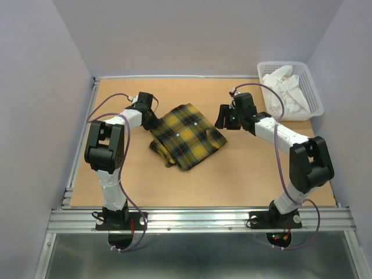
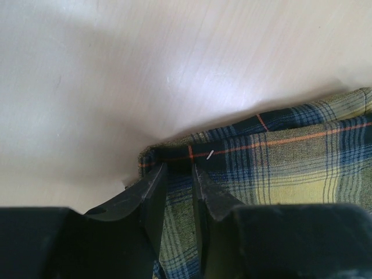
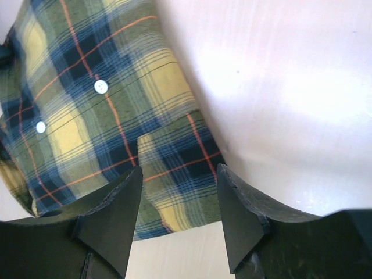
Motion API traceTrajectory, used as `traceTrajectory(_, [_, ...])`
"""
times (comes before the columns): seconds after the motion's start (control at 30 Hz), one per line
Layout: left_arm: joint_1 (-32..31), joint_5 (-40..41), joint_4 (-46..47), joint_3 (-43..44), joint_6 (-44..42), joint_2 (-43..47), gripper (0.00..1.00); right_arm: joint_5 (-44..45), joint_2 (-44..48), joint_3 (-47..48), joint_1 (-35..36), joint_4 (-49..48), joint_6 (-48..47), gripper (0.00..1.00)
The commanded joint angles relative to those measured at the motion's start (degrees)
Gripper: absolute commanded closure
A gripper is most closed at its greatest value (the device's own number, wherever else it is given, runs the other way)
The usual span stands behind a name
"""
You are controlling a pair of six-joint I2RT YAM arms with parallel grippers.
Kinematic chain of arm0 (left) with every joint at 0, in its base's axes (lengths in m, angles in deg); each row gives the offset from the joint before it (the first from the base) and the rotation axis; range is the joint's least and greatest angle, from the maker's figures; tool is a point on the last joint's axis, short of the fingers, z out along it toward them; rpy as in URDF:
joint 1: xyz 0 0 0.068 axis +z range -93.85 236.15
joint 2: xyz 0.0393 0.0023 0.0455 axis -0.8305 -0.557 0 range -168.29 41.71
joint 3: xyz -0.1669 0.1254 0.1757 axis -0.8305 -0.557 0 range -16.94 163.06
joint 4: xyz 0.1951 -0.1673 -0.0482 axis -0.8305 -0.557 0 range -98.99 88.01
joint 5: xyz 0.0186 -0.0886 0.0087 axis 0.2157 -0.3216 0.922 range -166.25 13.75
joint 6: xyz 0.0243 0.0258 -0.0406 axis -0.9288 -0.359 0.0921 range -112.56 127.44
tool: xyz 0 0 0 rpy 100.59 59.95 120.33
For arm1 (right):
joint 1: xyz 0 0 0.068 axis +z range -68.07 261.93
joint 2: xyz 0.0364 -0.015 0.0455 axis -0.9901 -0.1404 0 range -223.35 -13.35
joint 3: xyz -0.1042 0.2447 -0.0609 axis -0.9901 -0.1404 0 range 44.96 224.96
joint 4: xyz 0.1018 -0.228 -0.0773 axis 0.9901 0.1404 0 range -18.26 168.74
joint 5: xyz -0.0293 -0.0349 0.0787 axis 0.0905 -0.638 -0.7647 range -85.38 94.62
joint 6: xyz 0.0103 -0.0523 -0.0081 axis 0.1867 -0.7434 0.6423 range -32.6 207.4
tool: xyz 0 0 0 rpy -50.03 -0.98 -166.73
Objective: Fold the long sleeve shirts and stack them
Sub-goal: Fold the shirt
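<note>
Finds one plaid shirt [image 1: 187, 135] near the middle of the table [image 1: 244, 174], already folded into a compact, roughly square bundle. Shows two white buttons [image 1: 176, 135] facing up and no loose sleeve lying outside. Looks mostly finished as a fold, yet not quite neat, with layers stepping out at the near-left corner.

Meets the left edge of the bundle with the left gripper [image 1: 152, 120]. Keeps its fingers [image 2: 152, 192] narrow, a fold of plaid cloth between them, apparently pinched, though too close and dark in the wrist view to be sure.

Hovers with the right gripper [image 1: 222, 119] just beside the right edge of the bundle, above its corner in the wrist view. Holds those fingers [image 3: 116, 215] part open, with nothing between them and no cloth touched.

Suggests a last tidying or a shift of the bundle rather than a new fold.

Sees no second plaid shirt anywhere and no pile begun, so leaves the stacking part wholly open.

Notes a white basket [image 1: 317, 96] at the far right corner, well apart from the bundle, with crumpled white cloth [image 1: 285, 87] inside.
</note>
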Motion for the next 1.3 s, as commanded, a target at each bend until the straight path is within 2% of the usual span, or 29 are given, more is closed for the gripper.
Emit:
traceTrajectory(0.0, [0.7, 4.1, -3.2, 0.4, -0.5, 1.4, 0.63, 1.9, -0.3, -0.7, -0.5, 0.7, -0.1, 0.41])
traceTrajectory(0.07, [0.7, 4.9, -4.0, 1.1, -0.9, 3.2, 0.54, 2.2, -1.4, -0.6, -0.6, 1.2, 0.1, 0.41])
traceTrajectory(0.1, [0.6, 5.2, -4.9, 1.4, -0.9, 4.0, 0.45, 2.0, -2.0, -0.3, -0.6, 1.3, 0.1, 0.4])
traceTrajectory(0.2, [-0.2, 5.5, -7.5, 1.5, -1.3, 7.8, 0.29, 0.5, -3.5, 0.0, -0.6, 1.9, 0.0, 0.4])
traceTrajectory(0.23, [-0.8, 5.7, -8.1, 0.9, -1.3, 9.9, 0.19, -0.2, -3.8, 0.0, -0.6, 1.9, -0.1, 0.4])
traceTrajectory(0.3, [-2.9, 6.0, -9.5, -0.7, -1.1, 11.8, 0.1, -0.8, -5.0, 0.1, -0.5, 1.9, -0.2, 0.4])
traceTrajectory(0.4, [-5.3, 5.9, -10.5, -2.8, 0.2, 14.5, 0.09, -1.3, -6.6, 0.2, -0.6, 1.9, -0.8, 0.4])
traceTrajectory(0.57, [-8.9, 3.6, -8.2, -9.5, 2.4, 14.3, 0.15, -2.8, -8.9, -0.1, -0.6, 1.9, -2.4, 0.41])
traceTrajectory(0.63, [-8.9, 3.5, -7.7, -10.1, 2.0, 12.7, 0.19, -3.6, -9.3, -0.9, -0.6, 1.9, -2.7, 0.48])
traceTrajectory(0.67, [-8.8, 4.4, -7.5, -9.7, 1.5, 10.9, 0.21, -3.9, -9.2, -1.5, -0.6, 1.9, -2.9, 0.59])
traceTrajectory(0.8, [-8.3, 8.2, -7.6, -5.8, -2.4, 5.2, 0.27, -6.6, -6.1, -4.9, -0.1, 2.1, -2.5, 0.79])
traceTrajectory(0.9, [-7.6, 10.0, -7.1, 0.5, -7.6, 0.0, 0.28, -9.9, -3.2, -8.2, 2.6, 2.1, -0.4, 0.85])
traceTrajectory(0.97, [-7.6, 10.3, -7.0, 7.3, -13.1, -4.2, 0.28, -11.5, -2.4, -10.1, 5.4, 2.1, 2.1, 0.86])
traceTrajectory(1.03, [-7.6, 10.0, -6.3, 14.5, -17.5, -7.9, 0.26, -11.8, -3.0, -9.7, 11.9, 2.0, 4.6, 0.86])
traceTrajectory(1.07, [-7.6, 10.2, -6.0, 16.6, -20.9, -8.9, 0.24, -11.8, -3.5, -9.1, 16.8, 1.9, 5.2, 0.86])
traceTrajectory(1.17, [-7.5, 10.5, -4.0, 22.8, -24.8, -10.2, 0.18, -12.4, -6.4, -4.6, 23.8, 1.9, 6.6, 0.82])
traceTrajectory(1.27, [-7.1, 9.5, -1.9, 24.0, -25.9, -8.4, 0.13, -11.3, -6.9, -1.7, 25.1, 2.4, 5.9, 0.65])
